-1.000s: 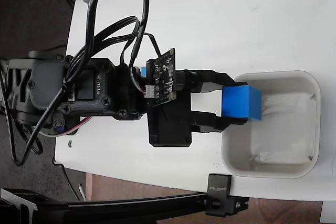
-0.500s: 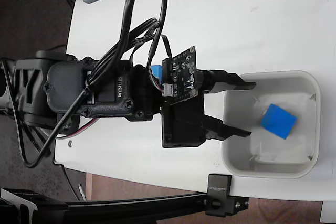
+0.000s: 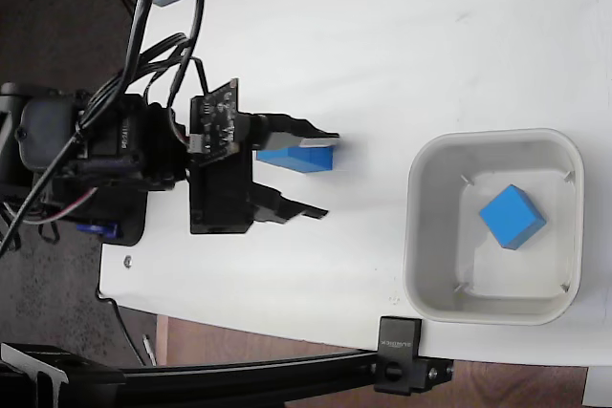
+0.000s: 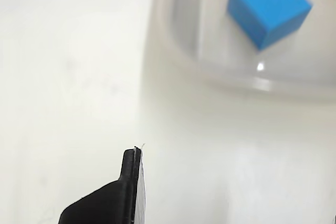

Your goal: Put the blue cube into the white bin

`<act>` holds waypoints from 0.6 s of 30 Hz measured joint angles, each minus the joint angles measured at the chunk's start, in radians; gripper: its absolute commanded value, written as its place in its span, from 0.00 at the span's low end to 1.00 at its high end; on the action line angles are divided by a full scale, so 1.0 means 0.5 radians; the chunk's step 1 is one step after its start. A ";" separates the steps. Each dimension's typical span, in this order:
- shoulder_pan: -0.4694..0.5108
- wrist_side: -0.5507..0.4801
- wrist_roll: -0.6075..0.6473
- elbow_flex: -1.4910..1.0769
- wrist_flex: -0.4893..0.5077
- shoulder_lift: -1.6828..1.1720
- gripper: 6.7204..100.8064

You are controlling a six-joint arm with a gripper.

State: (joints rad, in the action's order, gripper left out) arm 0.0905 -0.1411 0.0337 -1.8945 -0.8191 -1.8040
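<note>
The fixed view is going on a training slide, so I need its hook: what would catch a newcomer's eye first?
Most striking is the bright blue cube lying tilted inside the white bin at the right of the fixed view. Next comes the black arm at the left, its end effector open over the white table. A second blue cube lies partly hidden under the upper finger.

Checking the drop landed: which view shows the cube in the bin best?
Fixed view: the blue cube lies whole on the floor of the white bin, all four walls visible. Wrist view shows the cube sharp and close, but only a blurred part of the bin's rim.
</note>
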 measured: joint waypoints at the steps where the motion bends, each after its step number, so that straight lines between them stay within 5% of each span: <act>1: -0.006 0.000 -0.012 -0.135 0.015 -0.135 0.99; 18: -0.067 0.086 -0.230 -1.856 0.209 -1.954 0.99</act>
State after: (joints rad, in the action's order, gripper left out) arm 0.0568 -0.0982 -0.0813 -2.8225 -0.7148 -2.7811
